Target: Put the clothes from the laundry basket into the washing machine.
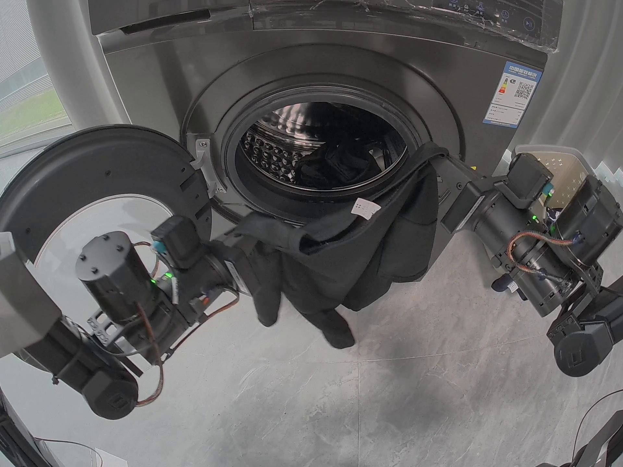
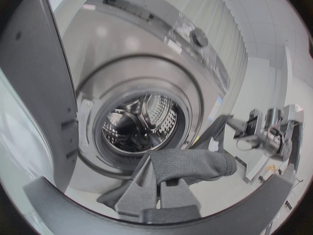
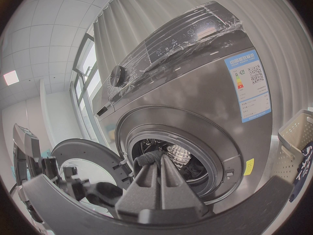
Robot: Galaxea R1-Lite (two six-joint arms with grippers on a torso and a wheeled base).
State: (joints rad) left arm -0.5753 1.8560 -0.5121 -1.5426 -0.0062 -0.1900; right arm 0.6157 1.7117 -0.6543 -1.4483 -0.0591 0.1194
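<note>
Black garment hangs mid-load, pinched at either end by left gripper and right gripper. Drum opening is just ahead of both. Likely next: push in, release.

Left arm, a chunky black-and-grey jointed thing, comes in low from the robot's left with its wrist aimed up and inward. Its dark grey wedge-fingered left gripper is pinched tight on one end of a black garment. Right arm sits higher, with the right gripper clamped on the other end, well apart from the left one.
</note>
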